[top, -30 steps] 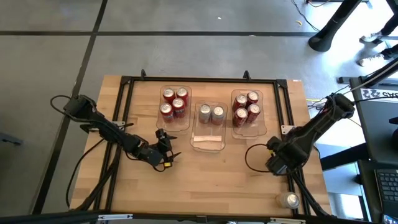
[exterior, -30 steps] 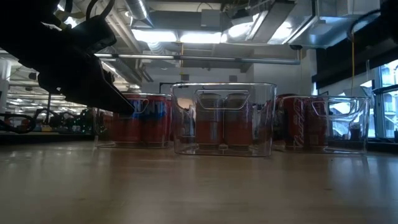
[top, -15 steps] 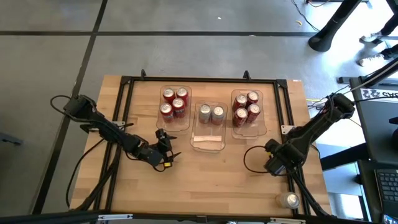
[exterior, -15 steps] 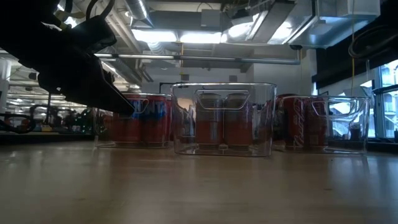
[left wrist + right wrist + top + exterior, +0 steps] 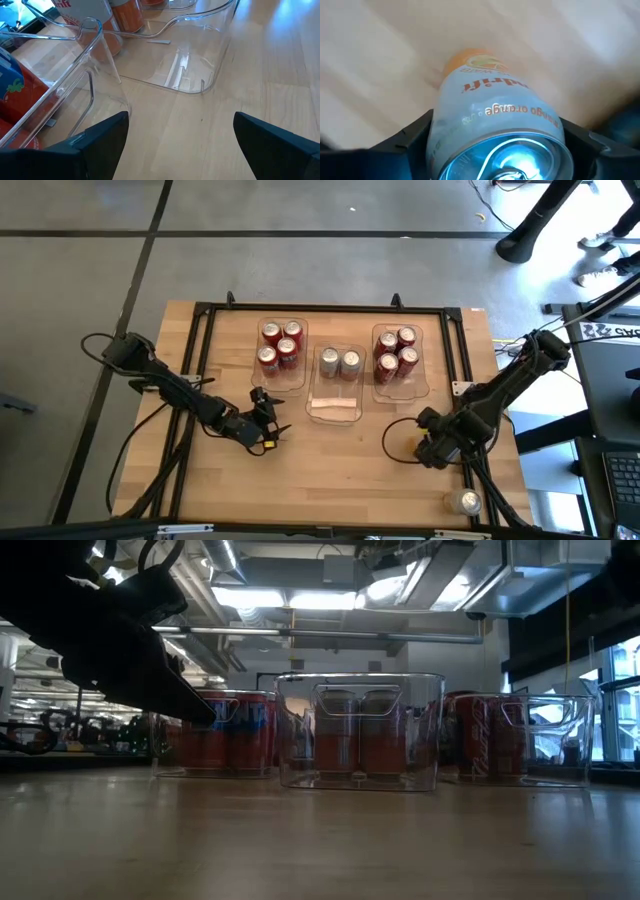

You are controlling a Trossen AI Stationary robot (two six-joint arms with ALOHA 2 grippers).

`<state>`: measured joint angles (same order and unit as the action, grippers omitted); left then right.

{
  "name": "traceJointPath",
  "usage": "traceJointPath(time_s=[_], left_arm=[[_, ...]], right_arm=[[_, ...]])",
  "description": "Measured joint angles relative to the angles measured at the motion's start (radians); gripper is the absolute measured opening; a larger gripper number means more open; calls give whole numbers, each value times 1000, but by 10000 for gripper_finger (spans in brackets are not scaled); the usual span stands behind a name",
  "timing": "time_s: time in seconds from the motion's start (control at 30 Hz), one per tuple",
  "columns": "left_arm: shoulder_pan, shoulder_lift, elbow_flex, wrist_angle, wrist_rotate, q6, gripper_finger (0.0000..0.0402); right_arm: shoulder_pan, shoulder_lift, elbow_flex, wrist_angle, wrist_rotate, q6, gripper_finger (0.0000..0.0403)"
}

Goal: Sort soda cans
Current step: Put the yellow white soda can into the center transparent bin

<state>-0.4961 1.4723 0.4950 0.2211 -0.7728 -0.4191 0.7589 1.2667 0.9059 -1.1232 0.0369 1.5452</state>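
Observation:
My right gripper (image 5: 432,452) hangs over the table's right side, pointing down, shut on a pale soda can (image 5: 495,115) with an orange base. In the high view the gripper hides most of this can. Another pale can (image 5: 463,501) stands at the near right corner. Two pale cans (image 5: 339,362) stand in the middle clear bin (image 5: 336,408). Several red cans (image 5: 279,345) fill the left bin, and several more (image 5: 397,352) the right bin. My left gripper (image 5: 270,430) waits open, just near of the left bin. My right gripper pinches the pale can between its two fingers (image 5: 410,142), on opposite sides of the wall near the silver top (image 5: 442,137). The fingers come from above, pointing down. The can's top faces the wrist and its orange base (image 5: 470,57) points at the table.
The three clear bins stand in a row at the table's far middle inside a black frame (image 5: 205,360). The middle bin's near half (image 5: 175,75) holds no can. Bare wood lies between the grippers. A cable loop (image 5: 392,442) hangs by the right arm.
My right gripper has moved a little toward the table's left and near edges and has tipped so that it points more steeply down. The cans in the bins and the can at the near right corner have stayed put.

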Motion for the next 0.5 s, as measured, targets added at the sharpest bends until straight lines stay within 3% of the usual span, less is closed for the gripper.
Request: traceJointPath(time_s=[0.33,0.5], left_arm=[[0,0,0,0,0,0,347],[0,0,0,0,0,0,347]], right_arm=[[-6,0,63,219,263,-103,292],[-70,1,128,329,393,-319,292]])
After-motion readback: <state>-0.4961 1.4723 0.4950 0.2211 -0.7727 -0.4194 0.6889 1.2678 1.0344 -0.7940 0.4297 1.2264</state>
